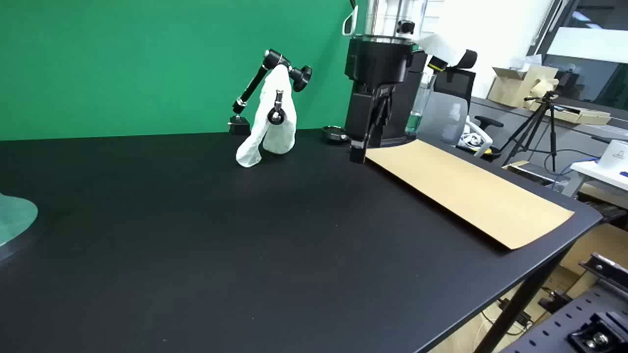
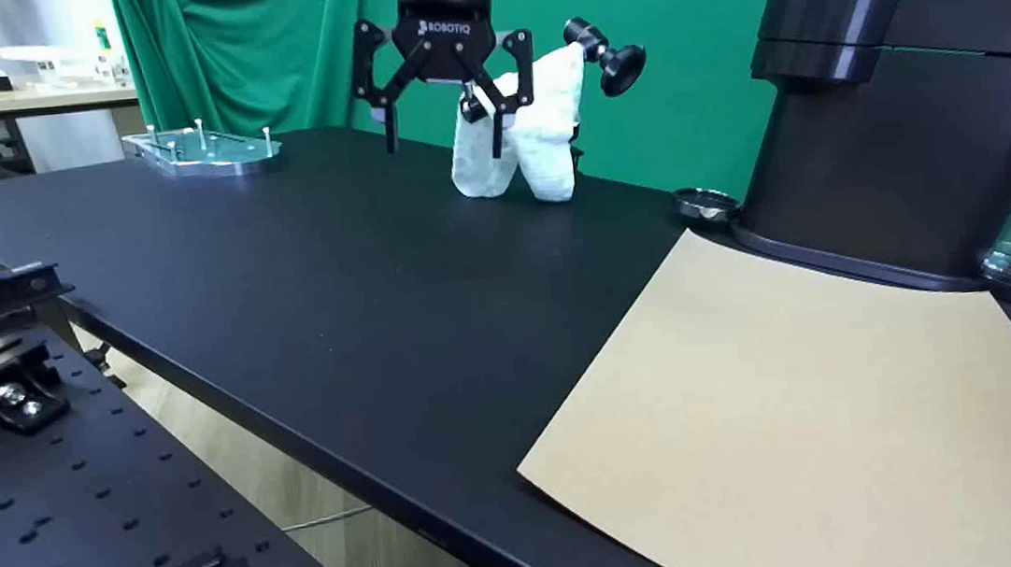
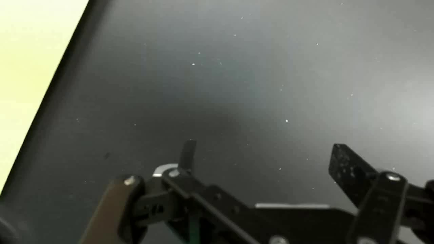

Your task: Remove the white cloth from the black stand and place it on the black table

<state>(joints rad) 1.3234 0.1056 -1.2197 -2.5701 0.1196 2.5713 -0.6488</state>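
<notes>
Gripper (image 2: 446, 144) in an exterior view: points down, fingers spread wide, nothing between the tips. One finger overlaps the white cloth (image 2: 550, 124), by line of sight only. I take the wide gape as meant for straddling a fold; removal not yet begun, in my judgement.

In an exterior view, side-on: the cloth is draped over the top joint of the black stand (image 1: 252, 88), two tails hanging toward the black table (image 1: 294, 245); whether the lower hem touches, cannot tell. Its own weight presumably keeps it there. A round black end (image 1: 276, 116) shows in front of the fabric, so a sideways pull might snag; lifting first seems safer, the frame being slim and perhaps easily tipped. Gripper stands well to the side, no contact. Cardboard sheet (image 1: 466, 196) lies farther right.

Wrist view: both fingertips well apart above the black table, holding nothing; a pale strip (image 3: 28, 74) at left, probably that sheet. Cloth is outside this frame, so I expect the next move to be a swing across toward the stand
</notes>
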